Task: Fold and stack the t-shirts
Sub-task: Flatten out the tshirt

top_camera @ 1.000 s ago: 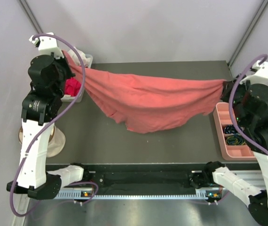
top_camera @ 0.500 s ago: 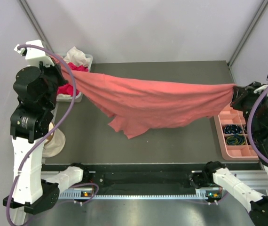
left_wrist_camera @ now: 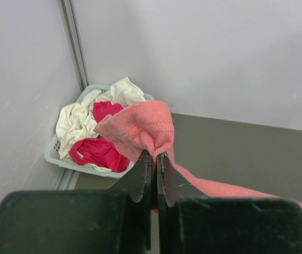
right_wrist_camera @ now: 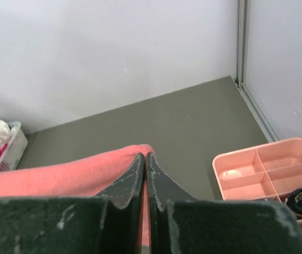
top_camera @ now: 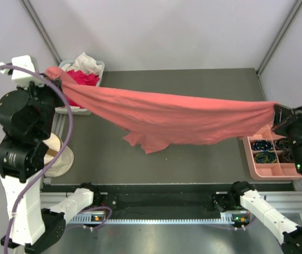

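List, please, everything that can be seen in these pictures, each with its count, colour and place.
salmon-pink shirt: one, salmon-pink, stretched in the air above the table between the two hands.
magenta-red garments: count unclear, magenta-red, crumpled in the basket.
cream-white garments: count unclear, cream-white, crumpled in the same basket.
basket: one, pale blue-green, at the table's far left corner.
tray: one, salmon-pink, with compartments, at the table's right edge.
coiled things: several, dark blue and yellowish, in the tray's near compartments; too small to identify.
fabric bin: one, cream, beside the table's left edge, partly hidden by the left arm.
table: one, dark grey.
left hand: one, black, shut on the shirt's left end.
right hand: one, black, shut on the shirt's right end.
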